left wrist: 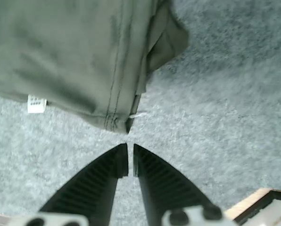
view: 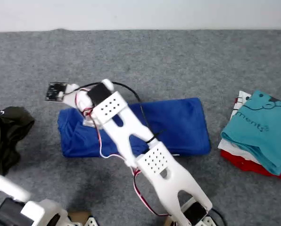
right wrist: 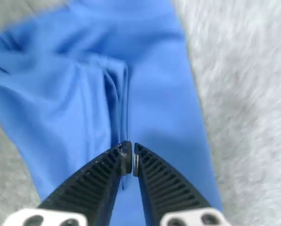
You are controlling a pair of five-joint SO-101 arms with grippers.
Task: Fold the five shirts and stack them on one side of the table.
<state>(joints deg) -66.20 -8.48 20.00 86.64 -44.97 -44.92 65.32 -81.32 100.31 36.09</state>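
Note:
A blue shirt (view: pixel 178 125) lies folded into a long band across the middle of the grey carpet. My right arm stretches over it to its left end. There my right gripper (right wrist: pixel 129 153) is shut, and a crease of the blue shirt (right wrist: pixel 154 94) runs up into its tips. A crumpled olive shirt (view: pixel 6 136) lies at the left edge. My left gripper (left wrist: pixel 130 157) is shut with nothing in it, hanging over bare carpet just short of the olive shirt's hem (left wrist: pixel 117 120).
At the right edge sits a stack of folded shirts: a teal one (view: pixel 258 127) on top, white (view: pixel 239 101) and red (view: pixel 246 165) beneath. The left arm's base (view: pixel 18 202) stands at the front left corner. Open carpet (view: pixel 154 61) lies behind the blue shirt.

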